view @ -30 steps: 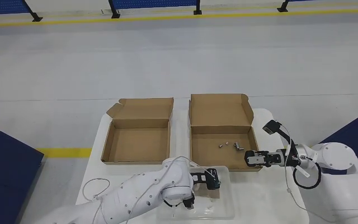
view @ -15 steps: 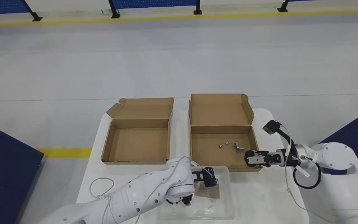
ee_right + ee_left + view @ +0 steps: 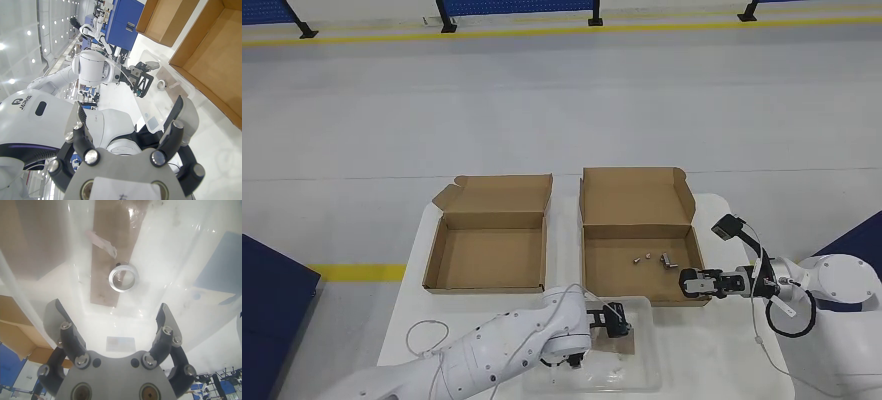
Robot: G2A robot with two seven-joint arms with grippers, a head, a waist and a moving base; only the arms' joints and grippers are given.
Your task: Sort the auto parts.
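A silver metal ring (image 3: pixel 122 279) lies in the clear plastic tray (image 3: pixel 647 378) on a brown strip, with a white plastic clip (image 3: pixel 102 244) just beyond it. My left gripper (image 3: pixel 109 313) hangs open over the tray, a short way from the ring, holding nothing. The top view shows that left gripper (image 3: pixel 617 322) above the tray's far part. My right gripper (image 3: pixel 692 283) stands open and empty at the front right corner of the right cardboard box (image 3: pixel 594 280). In the right wrist view, the ring (image 3: pixel 161 84) sits beside the left gripper (image 3: pixel 143 79).
Two open cardboard boxes stand behind the tray. The left box (image 3: pixel 487 255) has a bare floor; the right one holds a few small metal parts (image 3: pixel 670 261). A few small pale bits lie in the tray's near part (image 3: pixel 617 372). The white table (image 3: pixel 712 350) ends close to the right.
My left gripper has drifted slightly to the left over the tray and its arm has shifted. The right arm has kept still.
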